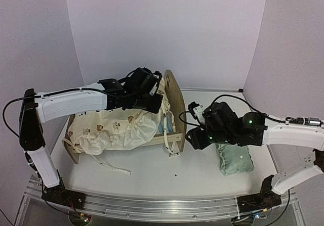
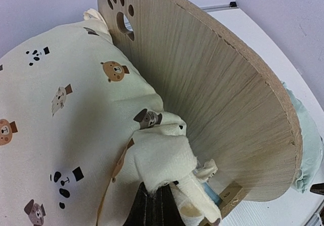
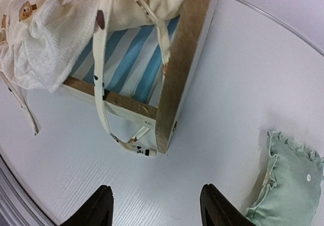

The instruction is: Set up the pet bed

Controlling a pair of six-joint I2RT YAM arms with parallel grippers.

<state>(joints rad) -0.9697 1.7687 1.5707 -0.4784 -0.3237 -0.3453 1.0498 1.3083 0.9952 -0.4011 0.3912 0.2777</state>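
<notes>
Crosswise, pet bed (image 1: pixel 178 120) lying left-right, headboard (image 1: pixel 173 87) at right end

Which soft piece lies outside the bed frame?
The mint green pillow, flat on the table right of the pet bed; the cream bear-print cushion is heaped inside it.

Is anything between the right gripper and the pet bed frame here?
Nothing solid: only bare table separates the right gripper from the pet bed corner. Loose ties from the bear-print cushion drape over that corner. The mint green pillow lies off to the side.
</notes>
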